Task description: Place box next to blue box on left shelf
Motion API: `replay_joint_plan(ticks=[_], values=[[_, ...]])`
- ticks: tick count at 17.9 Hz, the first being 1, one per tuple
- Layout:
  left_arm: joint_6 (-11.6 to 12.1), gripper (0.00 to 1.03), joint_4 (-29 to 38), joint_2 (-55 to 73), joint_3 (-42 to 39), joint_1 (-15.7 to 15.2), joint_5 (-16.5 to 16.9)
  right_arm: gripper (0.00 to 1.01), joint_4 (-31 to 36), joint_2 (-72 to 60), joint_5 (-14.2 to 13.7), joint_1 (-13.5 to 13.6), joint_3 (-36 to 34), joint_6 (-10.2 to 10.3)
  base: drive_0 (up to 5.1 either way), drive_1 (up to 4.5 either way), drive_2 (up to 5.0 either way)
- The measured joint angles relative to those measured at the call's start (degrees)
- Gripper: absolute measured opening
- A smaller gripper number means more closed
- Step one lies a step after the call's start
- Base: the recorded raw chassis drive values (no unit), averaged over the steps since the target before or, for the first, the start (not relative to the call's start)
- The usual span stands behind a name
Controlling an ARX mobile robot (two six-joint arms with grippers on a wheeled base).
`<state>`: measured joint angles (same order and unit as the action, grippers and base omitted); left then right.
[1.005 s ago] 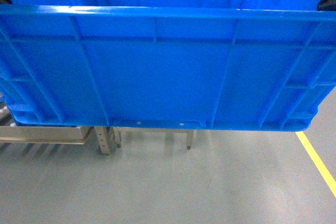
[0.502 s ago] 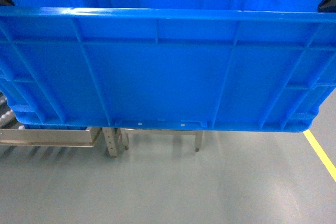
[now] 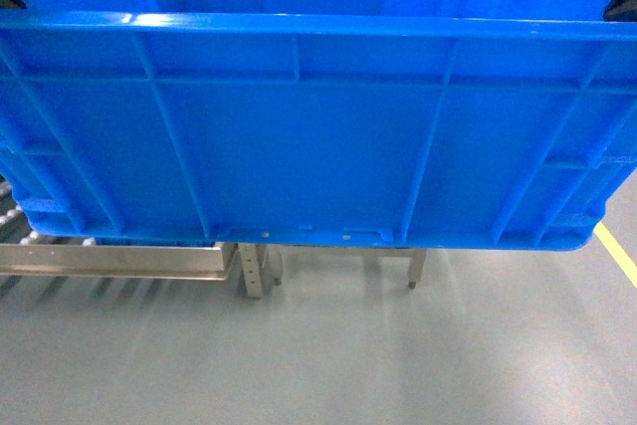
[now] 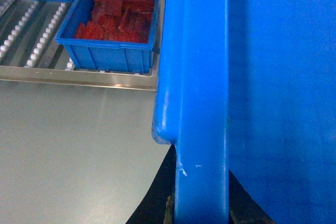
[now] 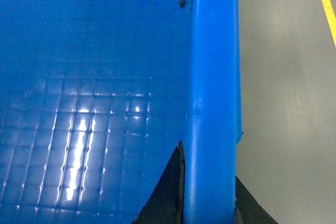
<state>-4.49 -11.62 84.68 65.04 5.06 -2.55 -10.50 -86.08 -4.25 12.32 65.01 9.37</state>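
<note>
Overhead light, even and cool, reads as indoor fluorescent. Head view: a bright streak of glare runs along the top rim of the box (image 3: 318, 136); the floor (image 3: 318, 355) beneath carries soft pale reflections and a faint smeared look, possibly slight motion blur. Blue is heavily saturated, but rib detail stays clear. Right wrist view: strong white glints scatter across the gridded inner bottom of the box, lower left. Left wrist view: the near rim is soft, out of focus; the left shelf (image 4: 79, 77) behind is sharper, its front rail catching a dull sheen. Shadows are weak and diffuse throughout.
</note>
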Motion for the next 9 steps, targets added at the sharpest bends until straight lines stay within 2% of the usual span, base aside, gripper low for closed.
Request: replay_joint_plan(ticks=[9], values=[[0.0,0.06,-0.1,0.0,0.0,0.0,0.0,0.08,0.0,0.0,0.0,0.1,0.0,0.0,-5.0,2.38,2.4]])
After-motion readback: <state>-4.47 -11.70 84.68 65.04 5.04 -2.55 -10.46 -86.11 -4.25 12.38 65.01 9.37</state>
